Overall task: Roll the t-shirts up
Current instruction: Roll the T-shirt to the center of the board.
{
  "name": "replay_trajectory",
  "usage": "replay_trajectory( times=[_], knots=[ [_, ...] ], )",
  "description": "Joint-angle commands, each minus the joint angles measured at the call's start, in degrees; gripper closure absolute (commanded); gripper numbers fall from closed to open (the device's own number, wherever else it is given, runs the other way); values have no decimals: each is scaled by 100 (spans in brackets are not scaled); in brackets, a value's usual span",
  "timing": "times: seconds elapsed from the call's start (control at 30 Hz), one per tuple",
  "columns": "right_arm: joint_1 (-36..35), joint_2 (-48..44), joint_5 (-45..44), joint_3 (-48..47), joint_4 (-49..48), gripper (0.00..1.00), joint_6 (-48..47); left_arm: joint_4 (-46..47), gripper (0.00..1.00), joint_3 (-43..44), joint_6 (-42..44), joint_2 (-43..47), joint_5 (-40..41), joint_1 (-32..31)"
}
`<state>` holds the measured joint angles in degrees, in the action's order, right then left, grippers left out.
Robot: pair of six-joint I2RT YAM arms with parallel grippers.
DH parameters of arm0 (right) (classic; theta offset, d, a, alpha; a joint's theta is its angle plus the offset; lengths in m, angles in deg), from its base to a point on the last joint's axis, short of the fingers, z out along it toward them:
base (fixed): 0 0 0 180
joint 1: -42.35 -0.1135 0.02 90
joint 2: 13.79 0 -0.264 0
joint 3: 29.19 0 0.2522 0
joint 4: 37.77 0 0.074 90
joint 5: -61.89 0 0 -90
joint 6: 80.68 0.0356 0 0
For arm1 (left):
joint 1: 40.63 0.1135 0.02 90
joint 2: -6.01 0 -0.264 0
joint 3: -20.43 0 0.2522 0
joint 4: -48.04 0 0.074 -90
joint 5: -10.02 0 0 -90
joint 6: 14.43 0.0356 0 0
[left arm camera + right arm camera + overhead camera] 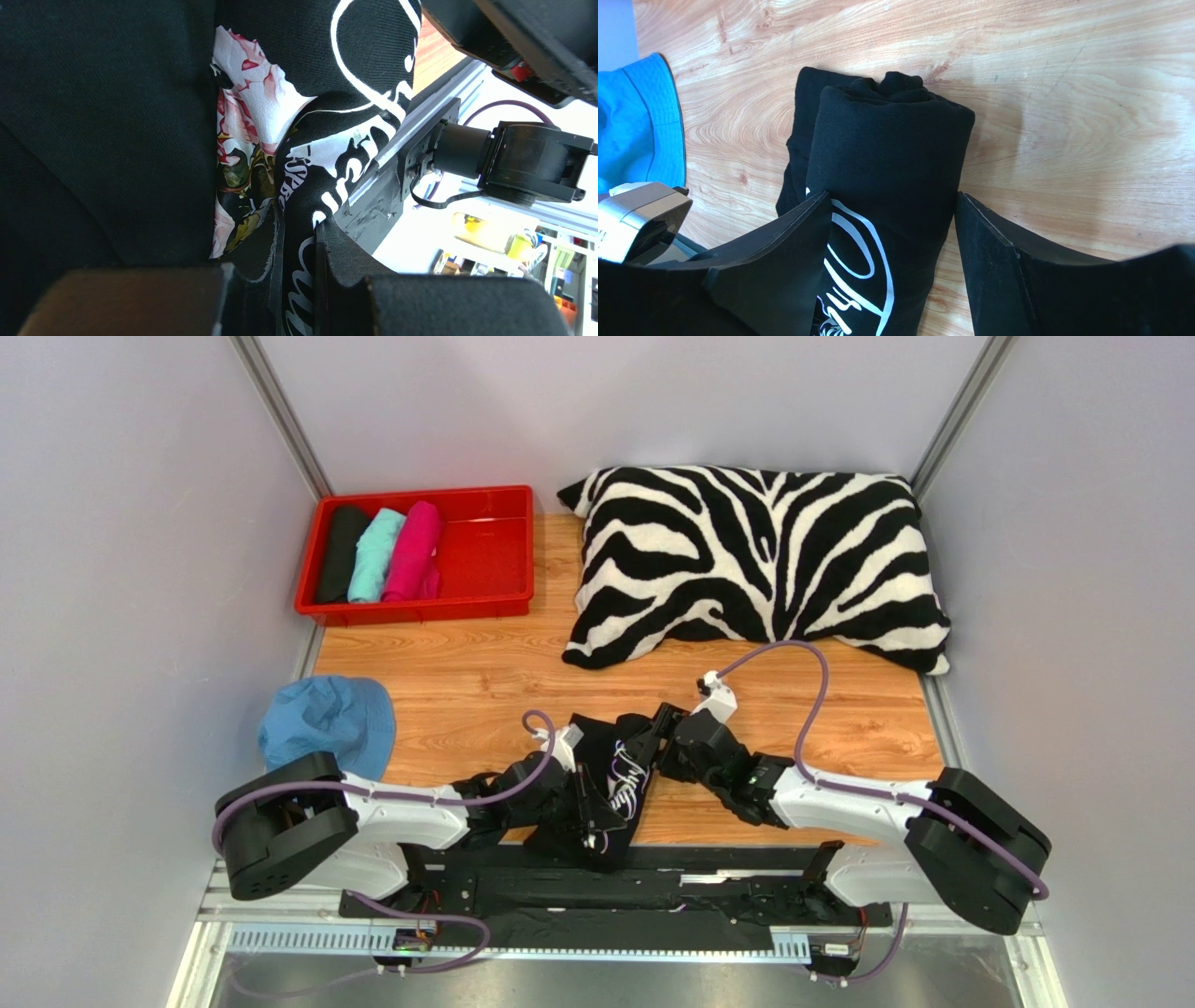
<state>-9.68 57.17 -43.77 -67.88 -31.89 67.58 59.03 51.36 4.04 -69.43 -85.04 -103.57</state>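
Note:
A large black t-shirt (617, 773) with white script print lies rolled near the table's front edge, between the two arms. My left gripper (586, 809) (302, 238) is shut on a fold of this shirt (105, 105), with printed fabric pinched between its jaws. My right gripper (657, 742) (892, 199) is open and straddles the roll (885, 140). Its left finger touches the cloth and its right finger stands a sliver off it. Rolled black (341, 553), teal (376, 553) and pink (414, 550) t-shirts lie side by side in a red tray (484, 560).
A zebra-striped pillow (758, 560) fills the back right of the wooden table (463, 686). A blue hat (330, 721) (633, 133) lies at the left edge beside the left arm. The black base rail (701, 875) runs just in front of the roll.

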Motion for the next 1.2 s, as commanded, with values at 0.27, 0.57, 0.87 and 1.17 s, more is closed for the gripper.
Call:
replay_trajectory(
  times=[0.27,0.57,0.87,1.17],
  knots=[
    [-369,331,-33,32,-654,25,150,38,100,-126,25,-419,-610,-26],
    [-404,-363,-122,427,-627,25,160,240,100,-135,-19,-621,-663,-8],
    [-615,339,-165,-37,-285,32,63,267,100,-47,25,-709,-759,-8],
    [-686,1113,-1104,-1251,2377,85,107,-1014,52,672,736,107,-664,-8]
  ],
)
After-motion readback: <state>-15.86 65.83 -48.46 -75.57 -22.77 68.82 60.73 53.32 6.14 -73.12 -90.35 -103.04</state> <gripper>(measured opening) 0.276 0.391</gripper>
